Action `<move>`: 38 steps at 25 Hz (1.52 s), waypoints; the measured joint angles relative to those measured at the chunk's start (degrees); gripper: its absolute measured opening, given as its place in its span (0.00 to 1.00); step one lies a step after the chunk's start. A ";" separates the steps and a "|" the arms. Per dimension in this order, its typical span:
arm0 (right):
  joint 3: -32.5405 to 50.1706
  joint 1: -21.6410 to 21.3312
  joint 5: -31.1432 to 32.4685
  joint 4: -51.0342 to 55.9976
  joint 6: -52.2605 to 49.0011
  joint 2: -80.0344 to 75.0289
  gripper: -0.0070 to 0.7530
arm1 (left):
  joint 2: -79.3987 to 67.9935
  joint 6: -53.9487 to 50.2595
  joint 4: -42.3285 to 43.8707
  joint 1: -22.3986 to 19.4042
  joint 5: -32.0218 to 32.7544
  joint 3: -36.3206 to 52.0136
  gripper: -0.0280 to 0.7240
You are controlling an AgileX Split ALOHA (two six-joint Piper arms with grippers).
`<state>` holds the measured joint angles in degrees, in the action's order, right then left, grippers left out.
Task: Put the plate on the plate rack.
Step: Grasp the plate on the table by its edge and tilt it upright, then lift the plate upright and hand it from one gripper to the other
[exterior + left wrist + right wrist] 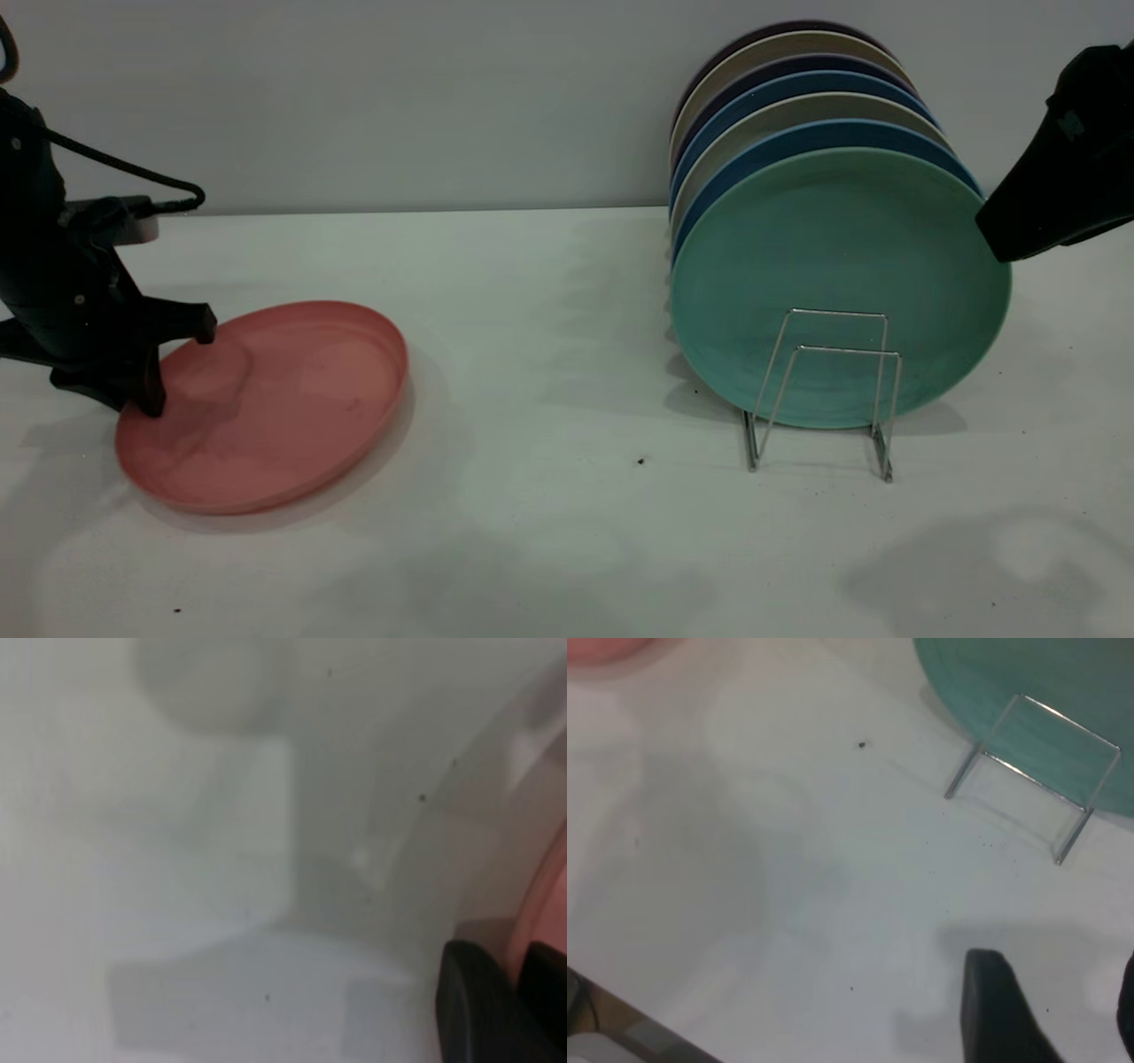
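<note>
The salmon-pink plate (275, 403) lies at the left of the table, its right side slightly raised. My left gripper (177, 363) is at the plate's left rim, one finger over the inside and one outside; in the left wrist view (523, 961) the pink rim (536, 904) sits in the narrow gap between the two fingers. The silver wire plate rack (879, 420) stands at the right, with two bare loops in front of the teal-green plate (837, 266). My right gripper (1045, 213) hangs open and empty beside the rack's upper right; it also shows in the right wrist view (1059, 1019).
Several blue and cream plates (797, 106) stand upright in the rack behind the teal one. The grey wall is close behind. A dark speck (640, 461) lies on the white table between plate and rack. The rack's front loops show in the right wrist view (1028, 771).
</note>
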<state>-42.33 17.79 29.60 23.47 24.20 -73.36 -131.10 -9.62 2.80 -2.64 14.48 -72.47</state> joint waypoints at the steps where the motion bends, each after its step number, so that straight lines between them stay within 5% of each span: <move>1: 0.00 0.00 0.00 0.00 0.00 0.00 0.47 | 0.00 0.46 0.00 0.00 -0.38 -0.02 0.14; 11: 0.00 0.00 2.78 0.00 1.34 0.00 0.47 | 1.95 12.39 -0.24 0.71 -0.18 -0.08 0.10; 19: 0.00 0.00 5.49 1.91 7.83 0.00 0.47 | 9.28 24.34 -0.01 6.40 5.29 0.13 0.06; 29: 0.00 0.00 6.96 17.38 23.47 -0.93 0.58 | 16.80 40.15 0.20 15.20 12.12 2.65 0.05; 38: 0.00 0.00 8.89 32.95 34.94 -8.27 0.66 | 23.65 42.78 -0.36 18.68 12.81 8.13 0.05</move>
<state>-42.33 17.79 38.49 56.42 59.14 -81.64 -107.45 33.16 2.44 16.04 27.29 -64.34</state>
